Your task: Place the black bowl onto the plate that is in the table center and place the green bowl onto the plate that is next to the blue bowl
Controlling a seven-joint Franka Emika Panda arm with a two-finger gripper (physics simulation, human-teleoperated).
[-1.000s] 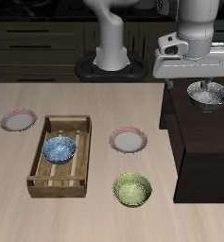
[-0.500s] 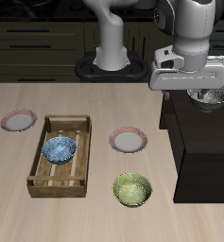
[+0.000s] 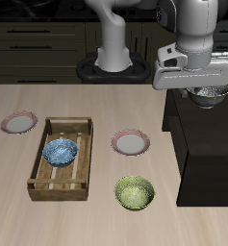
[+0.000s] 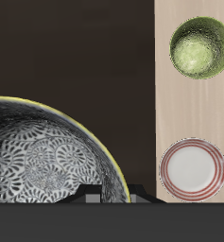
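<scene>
Nothing is placed yet: the black bowl is just above the dark cabinet beside the worktop, jaws shut on its rim, green bowl near the front edge.

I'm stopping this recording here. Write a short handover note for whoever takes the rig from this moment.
Gripper: holding the black bowl just above the dark raised surface. The fingers are shut on it.
Black bowl: not yet on the plate in the table center, which is bare.
Green bowl: on the table nearer the front edge, untouched.
Blue bowl: inside the wooden tray. The second plate lies beside the tray, bare.
Done: nothing placed.
Left: carry the black bowl to the center plate, then the green bowl to the plate by the blue bowl.
</scene>
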